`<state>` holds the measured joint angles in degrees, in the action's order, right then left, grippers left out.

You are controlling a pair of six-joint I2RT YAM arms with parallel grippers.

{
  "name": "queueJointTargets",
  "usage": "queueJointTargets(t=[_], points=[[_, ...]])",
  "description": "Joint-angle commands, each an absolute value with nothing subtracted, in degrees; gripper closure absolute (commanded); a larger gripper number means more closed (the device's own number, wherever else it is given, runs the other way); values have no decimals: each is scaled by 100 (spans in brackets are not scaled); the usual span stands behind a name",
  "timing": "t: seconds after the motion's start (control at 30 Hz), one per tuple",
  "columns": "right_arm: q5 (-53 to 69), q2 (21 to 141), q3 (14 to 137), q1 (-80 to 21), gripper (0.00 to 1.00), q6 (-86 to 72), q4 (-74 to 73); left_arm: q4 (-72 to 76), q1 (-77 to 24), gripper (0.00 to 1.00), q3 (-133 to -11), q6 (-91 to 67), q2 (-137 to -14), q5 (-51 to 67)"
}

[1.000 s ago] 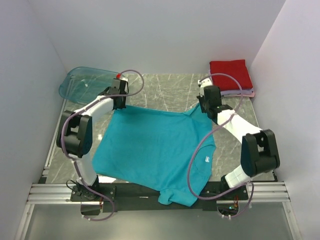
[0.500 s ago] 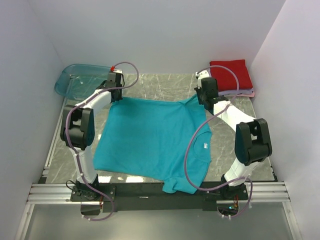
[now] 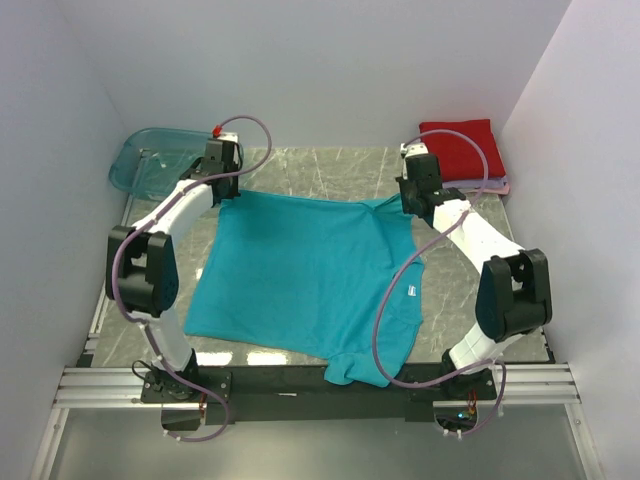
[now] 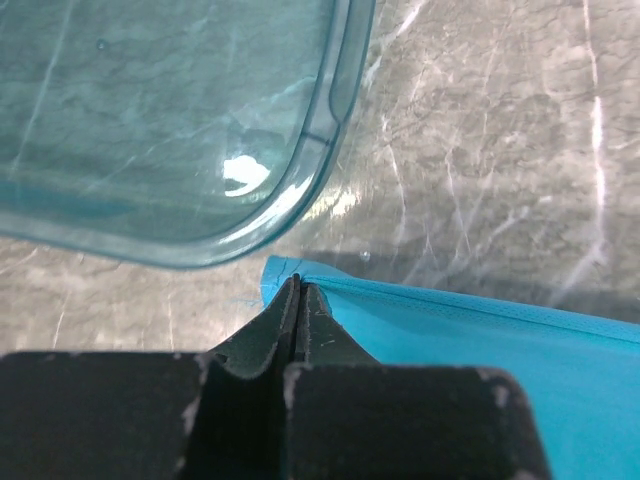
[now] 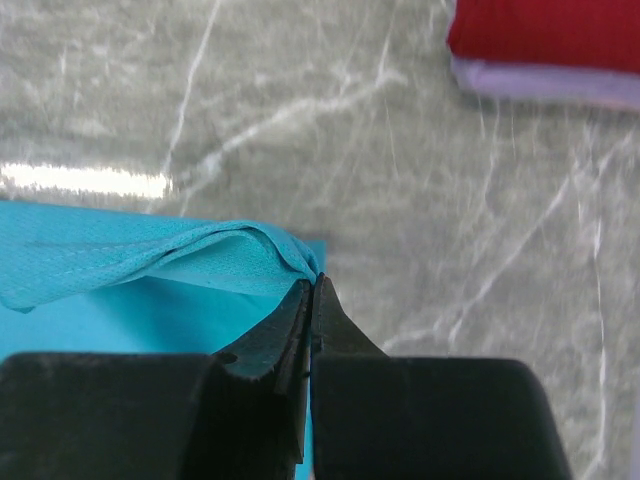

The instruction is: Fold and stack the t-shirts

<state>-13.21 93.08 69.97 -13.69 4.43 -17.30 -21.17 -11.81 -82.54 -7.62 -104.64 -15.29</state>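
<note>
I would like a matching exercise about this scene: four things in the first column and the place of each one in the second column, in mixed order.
1. teal t-shirt
2. red shirt
3. plastic tub
4. lilac shirt

A. top of the far-right stack
B. directly under the red one
C. spread out in the middle
D. far-left corner

Pairs: 1-C, 2-A, 3-D, 4-B

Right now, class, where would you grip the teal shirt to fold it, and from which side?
The teal shirt's far edge, one pinch at each end, coming from the near side, fingers low. That edge is now held up off the table; the left gripper and right gripper are shut there.
</note>
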Motion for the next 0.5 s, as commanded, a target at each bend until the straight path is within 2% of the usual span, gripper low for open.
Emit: queueJointTargets(t=[0.0, 0.47], points=[[-1687, 8825, 6917, -1424, 100, 36, -2355, -2381, -1160, 99, -8121, -914, -10055, -1643], [-2083, 8367, 7058, -1951, 100, -1169, -3990, -2927, -1283, 99, -7541, -1274, -9536, -1661]])
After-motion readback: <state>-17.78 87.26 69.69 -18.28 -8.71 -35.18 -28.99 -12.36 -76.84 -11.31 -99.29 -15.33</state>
